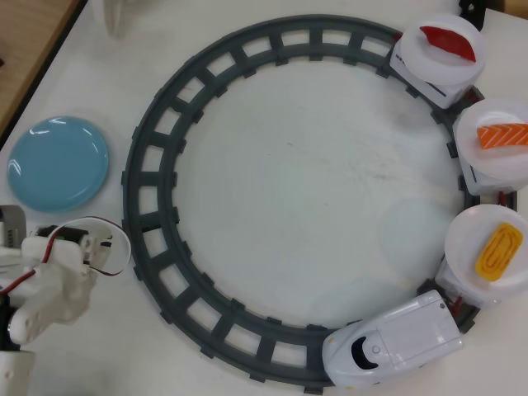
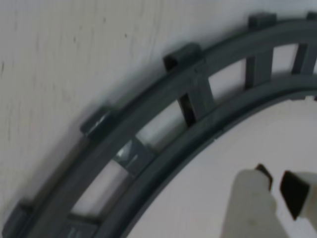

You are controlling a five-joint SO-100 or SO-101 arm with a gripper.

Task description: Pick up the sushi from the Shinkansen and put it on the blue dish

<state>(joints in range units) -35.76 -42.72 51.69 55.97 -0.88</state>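
On the right of the overhead view, the sushi (image 1: 498,252) lies on a white plate (image 1: 470,239) just behind the Shinkansen (image 1: 392,341), which stands on the grey circular track (image 1: 157,165). The blue dish (image 1: 58,162) sits well apart at left, just outside the track. The gripper (image 2: 276,182) hangs over the table (image 2: 74,54) inside the rail, fingers nearly closed and empty.

The white, rounded moulded-plastic arm (image 1: 45,289) sits at the bench's bottom-left corner in the overhead view; red, white and dark cables (image 1: 115,247) loop over it; in the wrist view the cream gripper (image 2: 277,186) carries dark fingertip pads (image 2: 295,192).
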